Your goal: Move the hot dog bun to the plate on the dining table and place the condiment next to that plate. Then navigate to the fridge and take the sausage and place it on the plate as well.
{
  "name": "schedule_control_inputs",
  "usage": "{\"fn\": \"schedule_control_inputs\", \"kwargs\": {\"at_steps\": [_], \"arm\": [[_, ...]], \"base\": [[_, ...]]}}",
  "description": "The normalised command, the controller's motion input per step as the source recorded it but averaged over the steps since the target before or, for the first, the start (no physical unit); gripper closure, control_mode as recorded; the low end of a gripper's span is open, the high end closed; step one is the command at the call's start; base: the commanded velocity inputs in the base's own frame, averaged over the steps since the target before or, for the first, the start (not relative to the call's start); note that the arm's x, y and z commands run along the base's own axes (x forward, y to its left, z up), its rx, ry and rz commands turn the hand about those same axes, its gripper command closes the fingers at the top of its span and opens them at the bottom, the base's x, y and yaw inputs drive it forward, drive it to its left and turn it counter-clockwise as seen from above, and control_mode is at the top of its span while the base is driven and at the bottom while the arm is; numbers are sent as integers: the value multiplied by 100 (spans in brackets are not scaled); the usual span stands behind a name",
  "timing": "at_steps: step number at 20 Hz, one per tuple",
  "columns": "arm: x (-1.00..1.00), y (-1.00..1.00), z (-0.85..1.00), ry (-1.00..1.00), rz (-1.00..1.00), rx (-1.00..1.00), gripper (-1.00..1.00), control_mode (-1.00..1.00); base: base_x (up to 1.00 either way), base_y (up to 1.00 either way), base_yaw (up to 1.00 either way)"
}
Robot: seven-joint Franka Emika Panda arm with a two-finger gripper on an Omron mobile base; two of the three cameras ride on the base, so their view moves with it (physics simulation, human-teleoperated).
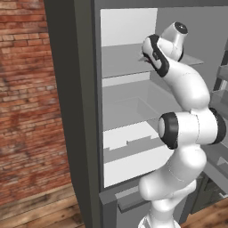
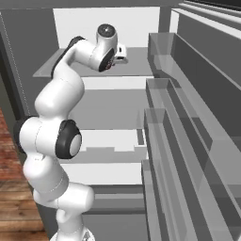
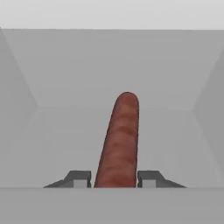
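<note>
I see gripper [image 3: 114,178] inside fridge [image 1: 84,133], fingers [image 3: 78,178] clamped on sausage [image 3: 120,140] above shelf [image 2: 136,66].

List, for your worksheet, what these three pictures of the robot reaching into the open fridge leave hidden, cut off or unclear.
- Sausage: hand view; its near end is cut off at the bottom, between the fingertips.
- Gripper: right base view; mostly behind the robot's wrist, so the grip is unreadable there.
- Gripper in the left base view: hidden behind the arm on the fridge shelf.
- Fridge door bins: right base view; contents cannot be made out.
</note>
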Motion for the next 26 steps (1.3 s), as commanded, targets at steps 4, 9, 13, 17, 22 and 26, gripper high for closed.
{"fn": "schedule_control_inputs", "kwargs": {"at_steps": [4, 9, 13, 17, 22, 26], "arm": [[-86, -1, 3, -10, 2, 14, 100, -100], [-100, 2, 17, -17, 0, 0, 100, -100], [-100, 13, 17, -17, 0, 0, 100, -100], [-100, 25, 28, -4, 0, 0, 100, -100], [-100, 27, 26, 0, 0, 0, 100, -100], [-100, 16, 28, 0, 0, 0, 100, -100]], "base": [[0, 0, 0], [0, 0, 0], [0, 0, 0], [0, 0, 0], [0, 0, 0], [0, 0, 0]]}}
